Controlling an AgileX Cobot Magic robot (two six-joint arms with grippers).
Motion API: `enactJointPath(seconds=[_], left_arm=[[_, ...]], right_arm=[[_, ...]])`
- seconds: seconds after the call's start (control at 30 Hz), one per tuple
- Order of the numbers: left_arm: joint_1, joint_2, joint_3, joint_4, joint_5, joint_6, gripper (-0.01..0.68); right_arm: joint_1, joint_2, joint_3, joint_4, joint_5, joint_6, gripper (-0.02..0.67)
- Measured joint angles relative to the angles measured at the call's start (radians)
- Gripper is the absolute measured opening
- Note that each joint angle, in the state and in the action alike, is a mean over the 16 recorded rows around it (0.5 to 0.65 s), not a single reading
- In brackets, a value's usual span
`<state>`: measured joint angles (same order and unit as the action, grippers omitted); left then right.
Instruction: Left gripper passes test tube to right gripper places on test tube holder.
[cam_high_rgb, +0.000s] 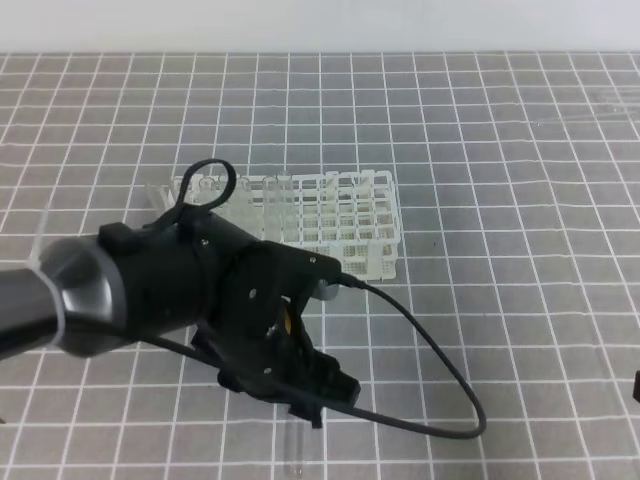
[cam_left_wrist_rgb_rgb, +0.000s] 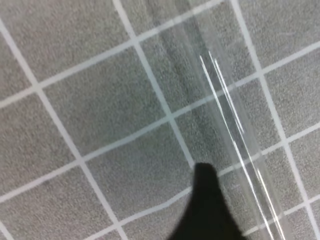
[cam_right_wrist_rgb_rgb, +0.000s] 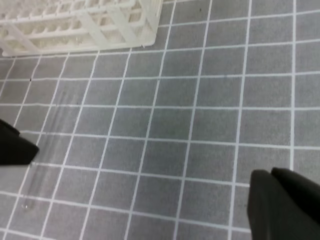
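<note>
The clear test tube (cam_high_rgb: 294, 448) lies on the grey gridded mat near the front edge. My left gripper (cam_high_rgb: 318, 402) hangs low just above its far end. In the left wrist view the test tube (cam_left_wrist_rgb_rgb: 235, 130) runs diagonally, and one black fingertip (cam_left_wrist_rgb_rgb: 206, 205) sits just left of it; no second finger shows. The white test tube holder (cam_high_rgb: 350, 225) stands behind the left arm, partly hidden by it. My right gripper (cam_right_wrist_rgb_rgb: 150, 175) is open over bare mat, far to the right, with the test tube holder (cam_right_wrist_rgb_rgb: 75, 25) at that view's upper left.
A black cable (cam_high_rgb: 440, 360) loops from the left arm across the mat to the right of the gripper. A faint clear tube (cam_right_wrist_rgb_rgb: 45, 150) lies on the mat near the right gripper's left finger. Faint glassy streaks (cam_high_rgb: 590, 108) show at the far right.
</note>
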<state>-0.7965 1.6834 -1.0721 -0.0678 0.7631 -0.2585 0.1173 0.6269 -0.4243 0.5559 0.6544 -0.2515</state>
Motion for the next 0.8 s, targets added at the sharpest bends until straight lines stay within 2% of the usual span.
enactJointPath(seconds=[0.13, 0.2, 0.27, 0.53, 0.8], left_arm=[[0.0, 0.026, 0.0, -0.005, 0.005, -0.011, 0.438], [0.0, 0.039, 0.0, -0.006, 0.005, -0.017, 0.467], [0.0, 0.054, 0.0, -0.005, 0.003, -0.023, 0.467], [0.0, 0.107, -0.002, 0.029, -0.001, -0.034, 0.389], [0.0, 0.129, -0.005, 0.069, 0.011, -0.033, 0.249]], right_arm=[[0.0, 0.0, 0.0, 0.006, -0.01, -0.001, -0.013], [0.0, 0.0, 0.0, 0.009, -0.016, -0.001, -0.013], [0.0, 0.0, 0.0, 0.012, -0.02, -0.001, -0.013], [0.0, 0.0, 0.0, 0.022, -0.031, -0.002, -0.013], [0.0, 0.0, 0.0, 0.026, -0.033, -0.002, -0.013]])
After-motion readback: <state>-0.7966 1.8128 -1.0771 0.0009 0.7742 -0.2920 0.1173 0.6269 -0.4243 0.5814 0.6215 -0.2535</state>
